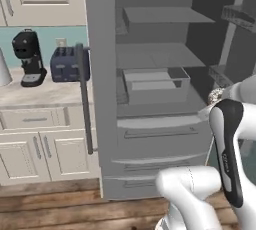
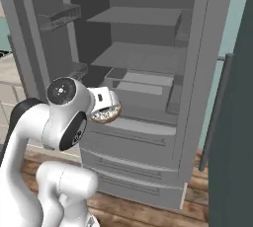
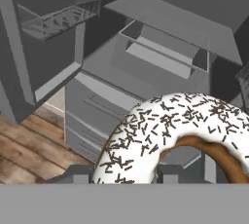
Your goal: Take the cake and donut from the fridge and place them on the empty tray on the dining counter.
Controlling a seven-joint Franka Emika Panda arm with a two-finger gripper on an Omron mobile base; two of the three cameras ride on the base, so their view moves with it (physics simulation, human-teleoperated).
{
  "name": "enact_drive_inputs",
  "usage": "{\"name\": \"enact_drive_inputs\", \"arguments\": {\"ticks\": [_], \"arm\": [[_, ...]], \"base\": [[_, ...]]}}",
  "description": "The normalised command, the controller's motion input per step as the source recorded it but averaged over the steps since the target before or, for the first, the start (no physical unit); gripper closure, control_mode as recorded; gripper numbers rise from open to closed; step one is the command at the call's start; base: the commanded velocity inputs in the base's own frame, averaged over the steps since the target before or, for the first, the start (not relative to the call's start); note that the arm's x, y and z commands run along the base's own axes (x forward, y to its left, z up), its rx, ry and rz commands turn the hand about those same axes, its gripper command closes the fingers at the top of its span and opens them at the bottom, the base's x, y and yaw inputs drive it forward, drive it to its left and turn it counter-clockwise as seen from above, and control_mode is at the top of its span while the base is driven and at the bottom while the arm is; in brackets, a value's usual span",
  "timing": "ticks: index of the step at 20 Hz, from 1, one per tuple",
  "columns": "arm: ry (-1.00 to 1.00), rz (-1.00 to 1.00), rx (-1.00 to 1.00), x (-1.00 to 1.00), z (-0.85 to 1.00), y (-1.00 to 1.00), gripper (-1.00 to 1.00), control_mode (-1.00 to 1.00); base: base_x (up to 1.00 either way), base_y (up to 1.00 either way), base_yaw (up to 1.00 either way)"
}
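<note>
The fridge [image 1: 102,79] stands with both doors open, its grey shelves [image 2: 143,56] bare. In front of its lower shelf my gripper [image 2: 105,106] is shut on the donut [image 2: 105,115], a ring with white icing and dark sprinkles. In the hand view the donut [image 3: 155,121] sits large at the bottom, held between my fingertips [image 3: 78,173], with the fridge interior [image 3: 165,23] behind it. A bit of the donut [image 1: 216,94] peeks past my forearm in the left base view. The cake, the tray and the dining counter are out of view.
A clear bin [image 1: 156,85] sits on the fridge's lowest shelf. The open right door [image 2: 232,152] with its bar handle [image 2: 216,112] stands close on the right. Left of the fridge, a coffee machine [image 1: 29,58] and toaster [image 1: 69,64] are on the wall counter [image 1: 40,93].
</note>
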Motion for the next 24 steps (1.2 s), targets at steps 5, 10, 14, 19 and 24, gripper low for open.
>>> {"name": "enact_drive_inputs", "arguments": {"ticks": [5, 10, 14, 19, 24], "arm": [[0.00, 0.00, 0.00, 0.00, 0.00, 0.00, 1.00, 1.00], [0.00, 0.00, 0.00, 0.00, 0.00, 0.00, 1.00, 1.00], [0.00, 0.00, 0.00, 0.00, 0.00, 0.00, 1.00, 1.00], [0.00, 0.00, 0.00, 0.00, 0.00, 0.00, 1.00, 1.00], [0.00, 0.00, 0.00, 0.00, 0.00, 0.00, 1.00, 1.00]], "base": [[-1.00, 0.00, 0.00], [-1.00, 0.02, 0.00], [-1.00, 0.09, 0.00], [-1.00, 0.20, 0.00], [-1.00, 0.34, 0.00]]}}
